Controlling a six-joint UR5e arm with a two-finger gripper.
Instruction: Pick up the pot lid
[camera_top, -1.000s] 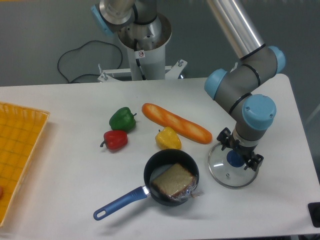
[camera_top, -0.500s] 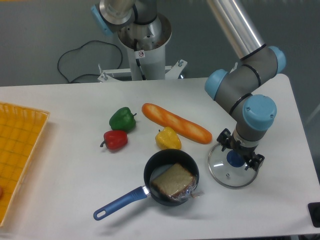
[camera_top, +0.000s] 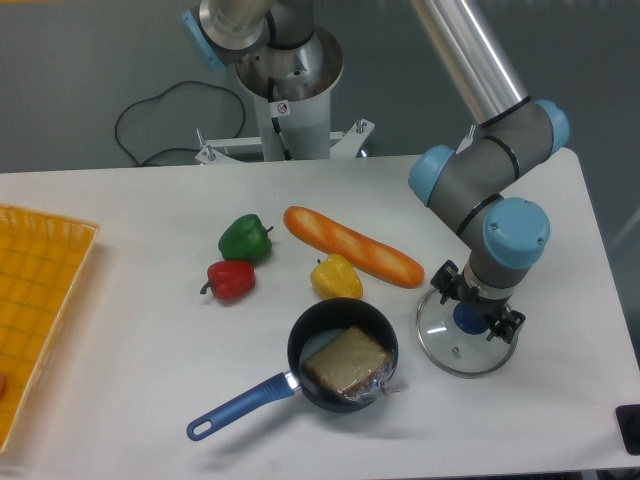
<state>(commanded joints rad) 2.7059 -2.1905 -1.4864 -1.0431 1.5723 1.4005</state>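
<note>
The pot lid (camera_top: 455, 358) lies flat on the white worktop (camera_top: 140, 390), towards the right of the view, a clear disc with a metal rim and a round blue knob (camera_top: 470, 319) in the middle. Just beside it on the left is the black frying pan (camera_top: 345, 320), its blue handle (camera_top: 240, 405) pointing down and left. In the pan lies a brown, bread-like slab (camera_top: 345, 358), with crumpled clear plastic (camera_top: 385, 384) at one end poking over the pan's edge towards the lid. The thick end of a long carrot (camera_top: 350, 245) comes near the lid's upper left rim, and a yellow pepper (camera_top: 336, 278) sits by the pan's upper edge. Further left, well apart from my work, are a red pepper (camera_top: 231, 281) and a green pepper (camera_top: 245, 240), close together. A yellow-orange crate (camera_top: 40, 310) fills the left edge of the view, and a black cable (camera_top: 180, 88) curls near the top.

My arm (camera_top: 540, 120) reaches in from the upper right, putting my hand (camera_top: 480, 302) over the lid's middle. I have my two fingers spread wide, one to each side of the knob, with nothing gripped between them. Whether either fingertip touches the glass or rim, I can't tell from this angle.
</note>
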